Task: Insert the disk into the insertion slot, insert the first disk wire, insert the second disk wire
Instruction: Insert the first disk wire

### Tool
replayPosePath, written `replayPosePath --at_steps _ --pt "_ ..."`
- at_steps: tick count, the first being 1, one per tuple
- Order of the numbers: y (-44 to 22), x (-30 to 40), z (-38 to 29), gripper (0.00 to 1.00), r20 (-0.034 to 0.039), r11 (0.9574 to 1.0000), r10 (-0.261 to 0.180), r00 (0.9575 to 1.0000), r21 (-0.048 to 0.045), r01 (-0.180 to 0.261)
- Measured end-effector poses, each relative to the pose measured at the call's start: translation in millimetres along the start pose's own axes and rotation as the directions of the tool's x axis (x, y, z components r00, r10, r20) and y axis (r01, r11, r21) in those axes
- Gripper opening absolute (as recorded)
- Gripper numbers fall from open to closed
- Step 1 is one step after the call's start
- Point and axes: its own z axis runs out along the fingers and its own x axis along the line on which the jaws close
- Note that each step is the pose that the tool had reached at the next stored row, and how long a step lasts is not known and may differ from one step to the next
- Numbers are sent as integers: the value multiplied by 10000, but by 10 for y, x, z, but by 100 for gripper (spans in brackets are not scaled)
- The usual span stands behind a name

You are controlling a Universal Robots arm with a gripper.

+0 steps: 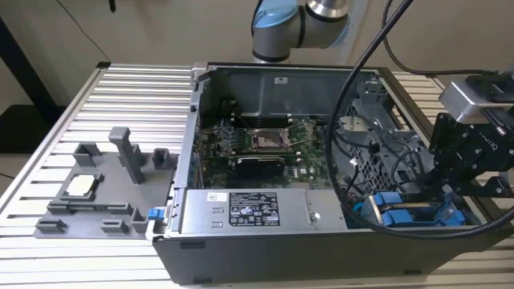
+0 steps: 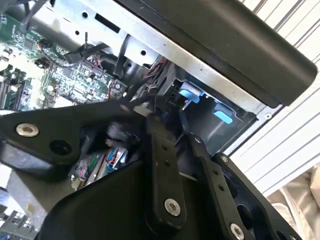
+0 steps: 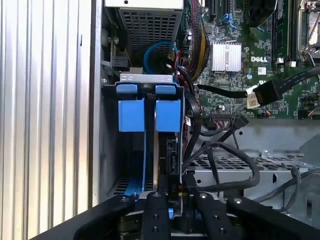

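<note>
The disk [image 1: 408,215], silver in a bright blue carrier bracket [image 3: 132,116], sits down inside the insertion slot [image 3: 111,150], a grey metal bay at the open computer case's corner on the exterior view's right. My gripper [image 1: 430,189] reaches into the case right over the disk's connector edge [image 3: 171,155]. In both wrist views its two black fingers [image 3: 156,212] close in on a black disk wire connector [image 3: 186,192] on a black cable, held against that edge. A second black connector [image 3: 262,92] with a white tag hangs loose over the motherboard.
The green motherboard [image 1: 265,141] fills the case floor, with a labelled power supply [image 1: 253,211] along the near wall. A thick black cable [image 1: 347,120] loops across the case. A grey fixture [image 1: 96,192] stands on the ribbed table at the exterior view's left.
</note>
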Motion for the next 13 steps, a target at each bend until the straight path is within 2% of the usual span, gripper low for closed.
replayPosePath --at_steps 11,13 --pt "35 -23 -500 27 -3 10000 0 10000 1 0" --pt "40 -26 -564 27 -3 10000 -1 10000 2 1"
